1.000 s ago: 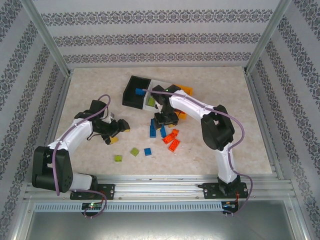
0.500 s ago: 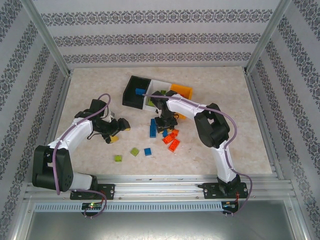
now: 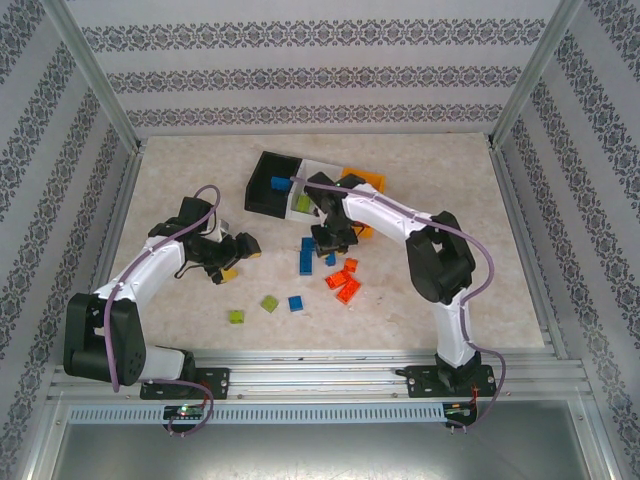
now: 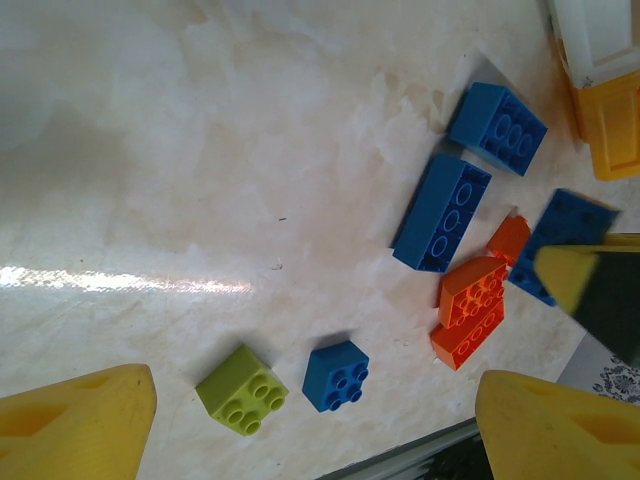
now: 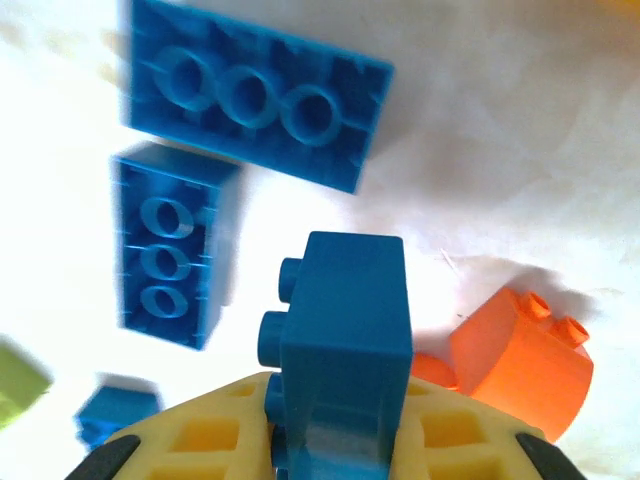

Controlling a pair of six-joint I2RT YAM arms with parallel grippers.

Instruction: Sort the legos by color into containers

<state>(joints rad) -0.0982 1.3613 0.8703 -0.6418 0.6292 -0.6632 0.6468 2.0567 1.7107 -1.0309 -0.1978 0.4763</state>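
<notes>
My right gripper (image 3: 330, 243) hangs over the pile of legos in front of the containers, shut on a blue brick (image 5: 345, 320) that stands up between its yellow fingers (image 5: 200, 440). Below it lie two long blue bricks (image 5: 255, 95) (image 5: 170, 245) and an orange one (image 5: 525, 360). My left gripper (image 3: 240, 265) is open and holds nothing, left of the pile and above the table. In front of it and to the right lie a lime green brick (image 4: 241, 389) and a small blue brick (image 4: 336, 376). The black bin (image 3: 268, 195), white bin (image 3: 318, 170) and orange-yellow bin (image 3: 366, 182) stand in a row behind.
More bricks lie loose near the front: a green one (image 3: 270, 303), a blue one (image 3: 296, 303), another green (image 3: 236, 317) and orange ones (image 3: 349, 290). The metal rail (image 3: 320, 365) runs along the near edge. Patterned walls close in the table.
My right gripper has shut on the blue brick over the pile. The left arm has barely moved.
</notes>
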